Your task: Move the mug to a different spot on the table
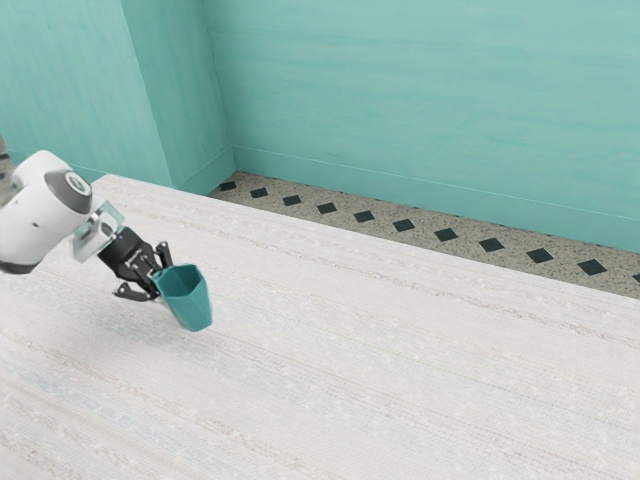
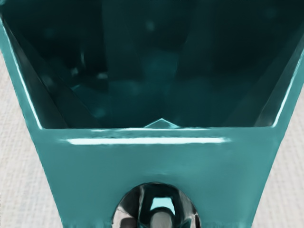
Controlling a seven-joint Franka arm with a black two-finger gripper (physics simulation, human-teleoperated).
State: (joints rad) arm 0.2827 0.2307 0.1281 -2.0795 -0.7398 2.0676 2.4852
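A teal faceted mug (image 1: pixel 187 297) appears tilted at the left side of the pale table (image 1: pixel 380 350), its mouth turned toward my hand. My black gripper (image 1: pixel 152 278) is open around the mug's handle side, with one finger above and one below. In the wrist view I look straight into the mug's dark inside (image 2: pixel 152 71). Its near wall and the opening of its handle (image 2: pixel 154 206) sit right under the hand. I cannot tell whether its base touches the table.
The wide table stretches toward the exterior view's right and toward the front. Behind it lie a speckled floor with black diamond tiles (image 1: pixel 445 234) and a teal wall (image 1: pixel 420 90).
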